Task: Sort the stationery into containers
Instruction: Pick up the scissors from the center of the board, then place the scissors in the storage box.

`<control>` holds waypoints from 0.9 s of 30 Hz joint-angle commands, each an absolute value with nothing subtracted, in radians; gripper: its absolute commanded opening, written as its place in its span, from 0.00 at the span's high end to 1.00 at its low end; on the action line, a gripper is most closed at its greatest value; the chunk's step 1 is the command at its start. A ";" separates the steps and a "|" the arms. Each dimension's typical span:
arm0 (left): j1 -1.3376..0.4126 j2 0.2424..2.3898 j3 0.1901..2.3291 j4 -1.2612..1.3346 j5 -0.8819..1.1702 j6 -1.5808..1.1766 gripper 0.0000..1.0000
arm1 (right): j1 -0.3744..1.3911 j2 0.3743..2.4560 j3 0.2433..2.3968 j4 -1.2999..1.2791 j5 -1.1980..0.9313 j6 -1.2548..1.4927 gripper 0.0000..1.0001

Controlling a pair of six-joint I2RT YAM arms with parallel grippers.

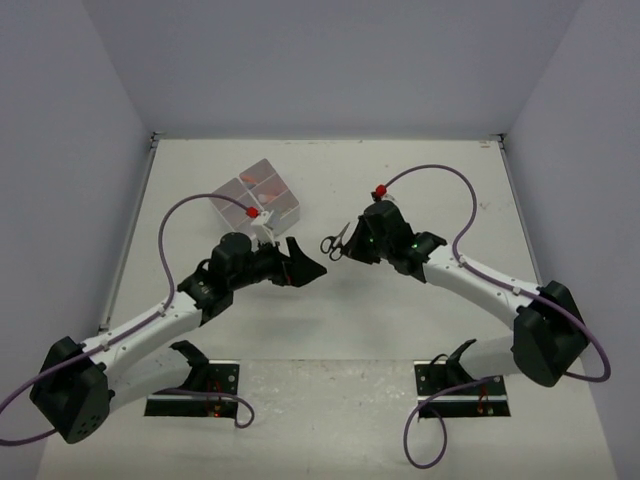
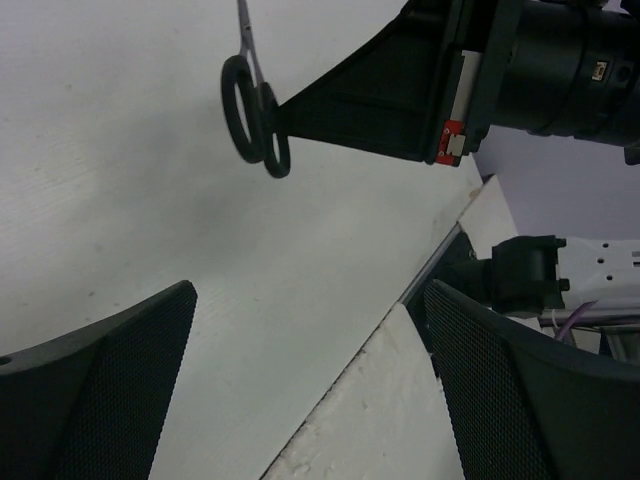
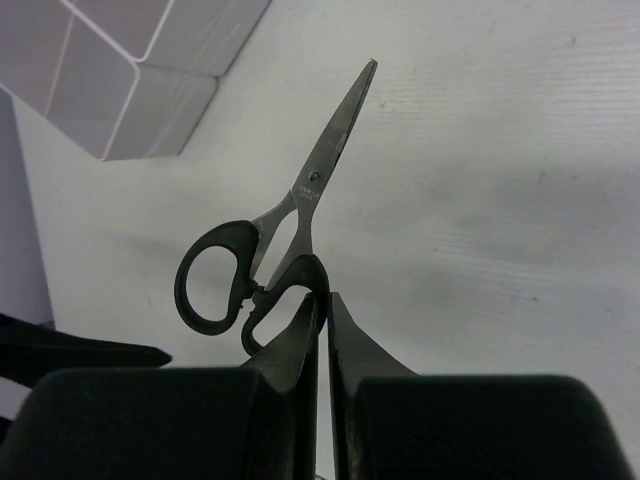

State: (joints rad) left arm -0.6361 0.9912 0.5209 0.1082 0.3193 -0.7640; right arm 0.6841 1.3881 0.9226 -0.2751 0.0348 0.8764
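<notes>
The black-handled scissors (image 3: 290, 230) are held above the surface (image 1: 430, 180) near the middle of the scene. The right claw (image 3: 322, 310) is clamped on one of their handle loops. Just to the left, the left claw (image 1: 305, 265) stands wide apart, holding nothing. The containers (image 1: 258, 200) sit farther back, left of centre.

From the left wrist, the scissors (image 2: 230, 110) lose their blades past the top edge. From the right wrist, the right end effector (image 3: 322, 300) hides part of one handle loop, and the bins (image 3: 150, 60) are cropped at the far-left corner. Overhead, the orange contents (image 1: 268, 183) are too small to name.
</notes>
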 commanded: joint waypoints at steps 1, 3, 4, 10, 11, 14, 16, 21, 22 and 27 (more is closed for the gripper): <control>-0.683 1.025 0.527 0.359 0.241 -0.876 0.03 | 0.736 1.358 0.962 -0.261 0.078 0.982 1.00; -0.686 1.039 0.522 0.372 0.201 -0.900 0.05 | 0.751 1.348 0.978 -0.272 0.092 0.996 1.00; -0.688 1.044 0.517 0.379 0.184 -0.906 0.07 | 0.758 1.345 0.983 -0.274 0.094 1.002 1.00; -0.688 1.072 0.488 0.417 0.123 -0.940 0.16 | 0.779 1.323 1.002 -0.276 0.083 1.028 1.00; -0.690 1.078 0.487 0.417 0.118 -0.944 0.18 | 0.779 1.320 1.002 -0.270 0.071 1.031 1.00; -0.690 1.091 0.482 0.417 0.110 -0.950 0.21 | 0.780 1.311 1.002 -0.258 0.051 1.038 1.00; -0.691 1.095 0.474 0.431 0.108 -0.957 0.23 | 0.781 1.309 1.007 -0.252 0.044 1.040 1.00; -0.692 1.107 0.473 0.455 0.110 -0.955 0.30 | 0.793 1.314 1.018 -0.230 0.013 1.042 1.00; -0.692 1.111 0.475 0.457 0.110 -0.950 0.32 | 0.795 1.318 1.025 -0.231 0.007 1.041 1.00; -0.692 1.122 0.478 0.456 0.090 -0.946 0.48 | 0.810 1.314 1.023 -0.207 0.004 1.044 1.00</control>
State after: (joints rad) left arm -0.6888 1.1147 0.4767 0.3968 0.1254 -0.9502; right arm 0.7950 1.3384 0.9825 -0.2597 0.0118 1.0191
